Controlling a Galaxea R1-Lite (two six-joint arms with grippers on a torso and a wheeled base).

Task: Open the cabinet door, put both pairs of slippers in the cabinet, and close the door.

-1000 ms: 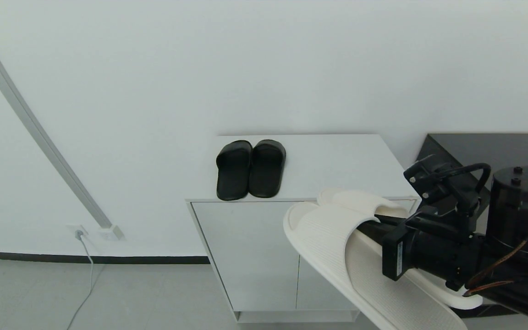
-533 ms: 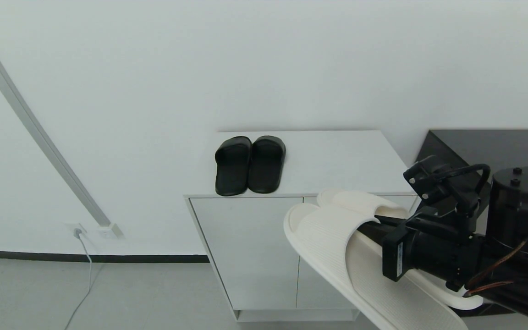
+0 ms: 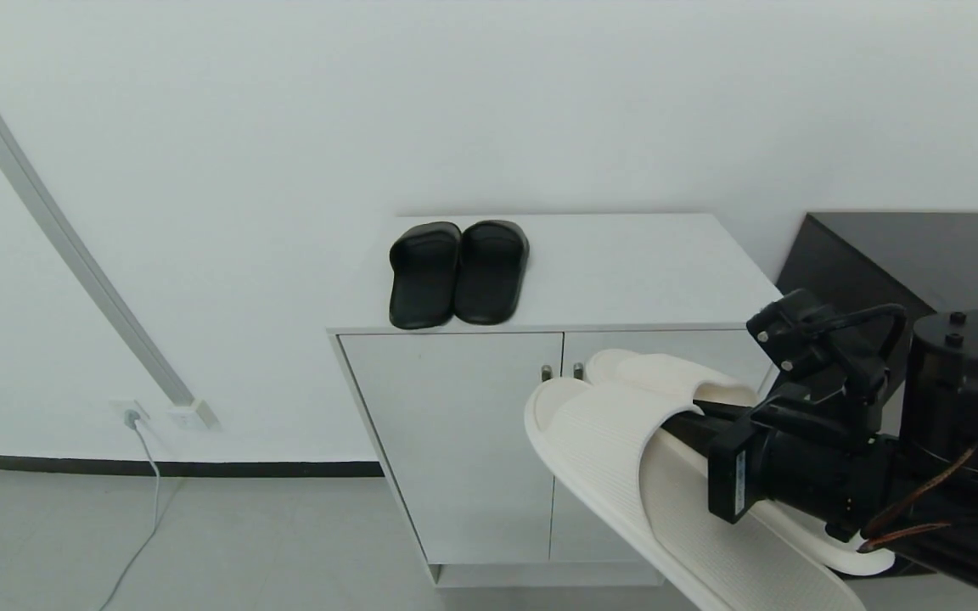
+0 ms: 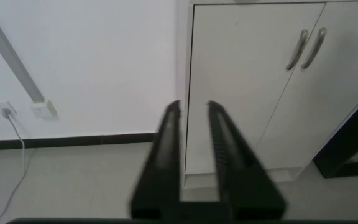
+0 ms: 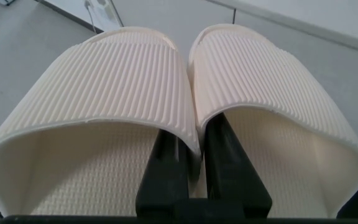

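A pair of black slippers [image 3: 458, 273] lies side by side on the left part of the white cabinet's top [image 3: 642, 271]. Both cabinet doors [image 3: 455, 441] are closed, with two small handles [image 3: 561, 372] [image 4: 306, 48] at the middle seam. In front of the right door, my right gripper [image 5: 191, 134] is shut on the touching inner sides of the white ribbed slippers [image 3: 616, 424] [image 5: 129, 81], its fingers tucked under their straps. My left gripper [image 4: 193, 109] hangs low before the cabinet's left edge, open by a narrow gap with nothing in it.
A black table [image 3: 905, 246] stands right of the cabinet. On the left, a grey conduit [image 3: 56, 229] runs diagonally down the wall to an outlet [image 3: 128, 417] with a cable trailing onto the bare grey floor [image 3: 200, 552].
The whole head picture has shifted: the cabinet now sits higher in it, with more of its doors and the handles showing. The right gripper still holds the white slippers in the same place.
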